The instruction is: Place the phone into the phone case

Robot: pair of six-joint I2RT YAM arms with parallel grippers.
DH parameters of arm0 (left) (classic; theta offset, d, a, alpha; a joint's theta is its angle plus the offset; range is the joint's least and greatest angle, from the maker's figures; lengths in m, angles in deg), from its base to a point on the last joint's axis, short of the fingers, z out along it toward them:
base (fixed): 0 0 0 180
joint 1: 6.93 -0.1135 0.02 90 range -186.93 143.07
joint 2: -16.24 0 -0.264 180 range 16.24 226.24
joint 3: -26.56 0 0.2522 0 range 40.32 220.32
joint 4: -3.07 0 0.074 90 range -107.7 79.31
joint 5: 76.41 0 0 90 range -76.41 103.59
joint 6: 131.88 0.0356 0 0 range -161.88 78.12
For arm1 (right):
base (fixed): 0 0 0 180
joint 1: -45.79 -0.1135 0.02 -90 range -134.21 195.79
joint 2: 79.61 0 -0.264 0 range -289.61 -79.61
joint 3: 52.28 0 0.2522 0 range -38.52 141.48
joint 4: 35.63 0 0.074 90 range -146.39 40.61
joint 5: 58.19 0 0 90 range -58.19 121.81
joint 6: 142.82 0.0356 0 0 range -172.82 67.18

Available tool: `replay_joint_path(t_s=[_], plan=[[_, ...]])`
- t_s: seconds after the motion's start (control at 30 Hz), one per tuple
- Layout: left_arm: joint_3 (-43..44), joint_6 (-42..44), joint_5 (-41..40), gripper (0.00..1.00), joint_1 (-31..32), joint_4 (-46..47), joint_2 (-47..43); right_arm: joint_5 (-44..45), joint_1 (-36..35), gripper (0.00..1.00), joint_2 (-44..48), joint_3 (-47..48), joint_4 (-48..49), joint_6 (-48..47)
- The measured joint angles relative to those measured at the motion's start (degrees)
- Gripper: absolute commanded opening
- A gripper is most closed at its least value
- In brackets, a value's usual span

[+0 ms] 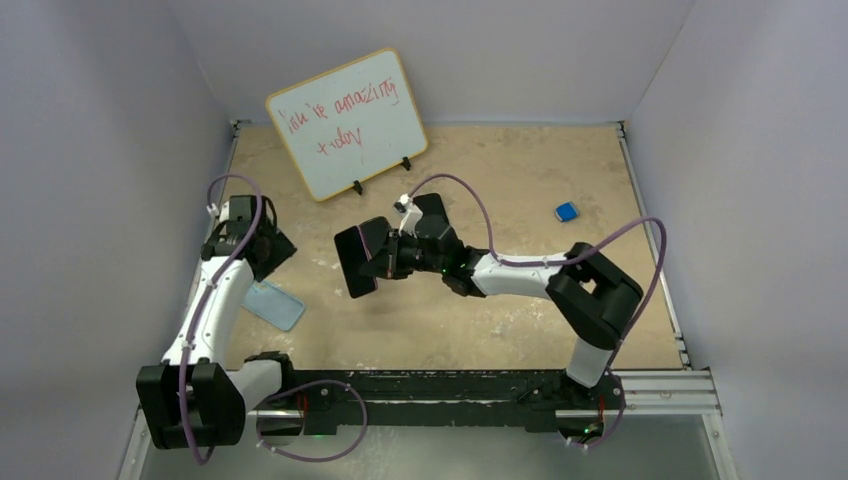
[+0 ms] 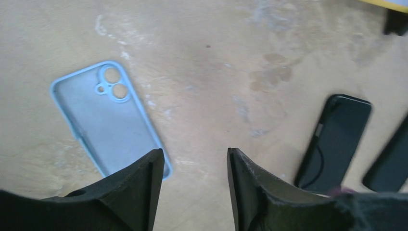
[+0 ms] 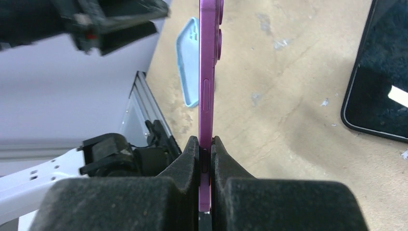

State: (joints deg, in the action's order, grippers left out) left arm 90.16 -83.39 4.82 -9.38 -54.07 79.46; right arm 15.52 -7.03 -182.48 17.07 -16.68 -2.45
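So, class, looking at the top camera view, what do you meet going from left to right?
light blue phone case → phone, held in the right gripper → small blue block

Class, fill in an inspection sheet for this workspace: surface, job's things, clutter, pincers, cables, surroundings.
Surface: tan tabletop, scuffed and stained.
Job's things: purple phone held edge-on above the table; blue phone case lying flat, empty.
Clutter: whiteboard with red writing; small blue object; dark slab lying flat.
Pincers: left pincer open, empty; right pincer shut on the purple phone.
Cables: purple cables loop along both arms.
Surroundings: plain white walls on three sides.
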Motion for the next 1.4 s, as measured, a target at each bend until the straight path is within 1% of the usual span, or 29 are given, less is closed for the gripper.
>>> replay_joint_path(t_s=[0.13, 0.37, 0.7, 0.77, 0.83, 0.9, 1.03, 1.2, 1.27, 1.37, 1.4], plan=[[-4.4, -0.6, -3.4, 0.45, -1.7, 1.0, 0.9, 0.4, 0.0, 0.00, 4.7, -1.4, 0.0, -1.0], [-9.3, -1.5, -3.8, 0.40, -2.0, 3.8, 6.0, 1.0, 0.0, 0.00, 8.4, -3.6, -2.3, -2.6], [-11.7, -2.5, -4.5, 0.36, -2.0, 6.8, 8.6, 3.0, 0.0, 0.00, 10.3, -4.5, -4.3, -4.0], [-12.3, -2.5, -4.7, 0.30, -2.0, 7.2, 8.7, 3.3, 0.0, 0.00, 10.3, -4.5, -4.3, -4.2], [-12.6, -2.5, -4.8, 0.21, -2.0, 7.5, 9.1, 3.3, 0.0, 0.00, 10.3, -4.5, -4.5, -4.2], [-12.7, -2.5, -4.8, 0.18, -2.0, 7.8, 9.7, 3.4, 0.0, 0.00, 10.3, -4.6, -4.6, -4.2], [-12.7, -2.2, -4.5, 0.17, -2.0, 8.3, 10.8, 3.5, 0.0, 0.00, 11.0, -5.4, -4.9, -4.5], [-12.8, -1.4, -3.3, 0.19, -2.0, 9.6, 11.3, 4.6, 0.0, 0.00, 14.0, -6.8, -6.1, -4.7], [-13.0, -1.1, -2.9, 0.16, -2.1, 10.1, 11.7, 5.0, 0.0, 0.00, 14.9, -7.1, -6.4, -4.8], [-13.1, -0.8, -1.9, 0.06, -2.1, 10.7, 12.1, 5.4, 0.0, 0.00, 16.1, -7.2, -6.8, -5.0], [-13.1, -0.7, -1.6, 0.01, -2.1, 10.8, 12.1, 5.7, 0.0, 0.00, 16.5, -7.2, -7.0, -5.0]])
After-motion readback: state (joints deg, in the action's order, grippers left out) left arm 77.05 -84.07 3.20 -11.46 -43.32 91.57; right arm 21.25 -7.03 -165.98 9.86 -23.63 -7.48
